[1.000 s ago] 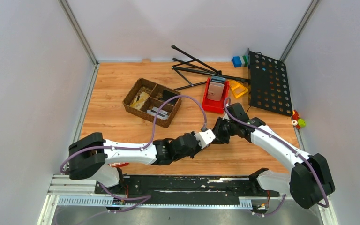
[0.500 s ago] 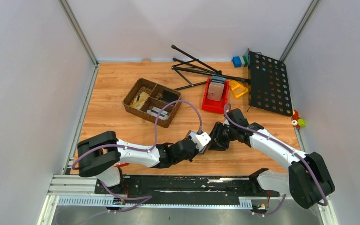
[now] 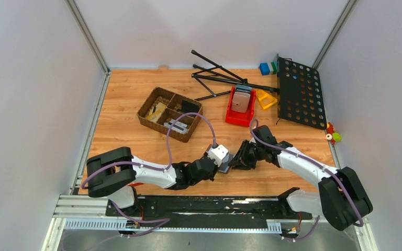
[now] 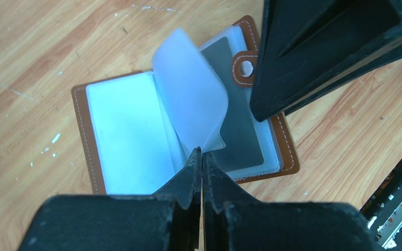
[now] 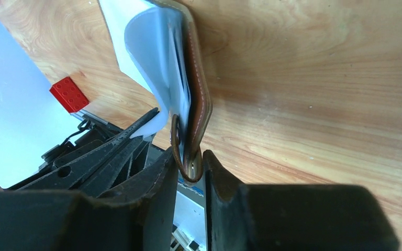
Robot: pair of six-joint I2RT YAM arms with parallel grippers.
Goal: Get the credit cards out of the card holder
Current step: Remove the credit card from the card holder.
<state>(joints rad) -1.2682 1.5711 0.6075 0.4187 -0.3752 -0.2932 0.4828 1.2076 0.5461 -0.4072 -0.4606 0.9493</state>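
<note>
The brown card holder [image 4: 289, 158] lies open on the wooden table, its pale sleeves showing. One clear sleeve [image 4: 188, 89] stands up in a curve. My left gripper [image 4: 202, 152] is shut, with its tips pinching that sleeve's lower corner. A dark grey credit card [image 4: 241, 130] sits inside the right-hand sleeve. My right gripper [image 5: 189, 157] is closing on the holder's tab clasp [image 5: 187, 166] at the right edge of the card holder [image 5: 199, 89]. From above, both grippers meet over the card holder [image 3: 230, 158] near the front middle.
A wicker basket [image 3: 157, 99] stands at the back left. A red bin [image 3: 239, 117] holding a pinkish slab, a black perforated stand [image 3: 299, 91] with tripod legs [image 3: 217, 73], and small coloured blocks [image 3: 267, 68] are at the back right. A red block [image 5: 69, 94] lies near the left base.
Both grippers have come down toward the table. The left arm has drawn back and the right arm has followed it.
</note>
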